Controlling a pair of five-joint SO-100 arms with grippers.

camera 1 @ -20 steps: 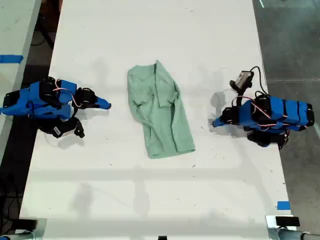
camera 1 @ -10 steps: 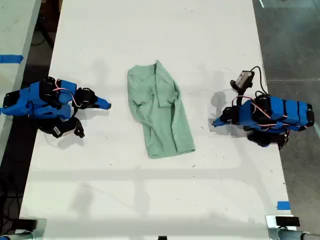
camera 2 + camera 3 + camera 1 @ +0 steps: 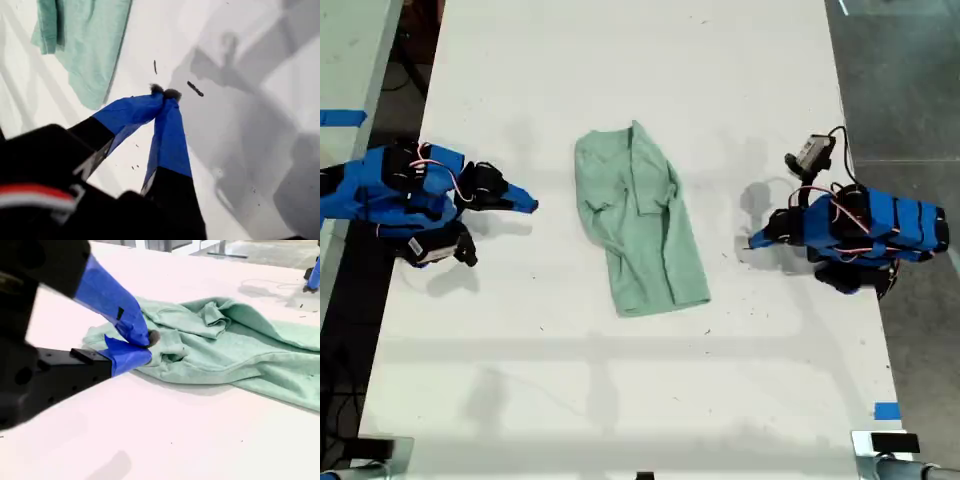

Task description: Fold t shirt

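Observation:
The pale mint-green t shirt (image 3: 640, 225) lies crumpled lengthwise in the middle of the white table (image 3: 620, 60), bunched at its far end. My first gripper (image 3: 752, 241) sits at the exterior view's right, shut and empty, a short gap from the shirt's side edge. In the first wrist view its fingertips (image 3: 164, 92) meet over bare table, with the t shirt (image 3: 85, 45) beyond. My second gripper (image 3: 530, 205) is at the exterior view's left, shut and empty, short of the shirt. The second wrist view shows that gripper (image 3: 147, 347) in front of the wrinkled t shirt (image 3: 225, 345).
A blue tape mark (image 3: 886, 410) sits near the table's corner at the exterior view's lower right. Another table with blue tape (image 3: 340, 117) stands at the exterior view's left. Dark floor (image 3: 900, 80) borders the table at the exterior view's right. Small dark specks (image 3: 195, 89) lie by my first gripper.
The second arm has drawn back slightly toward the exterior view's left and lifted a little. The first arm shifted slightly toward the exterior view's right. The shirt has not moved.

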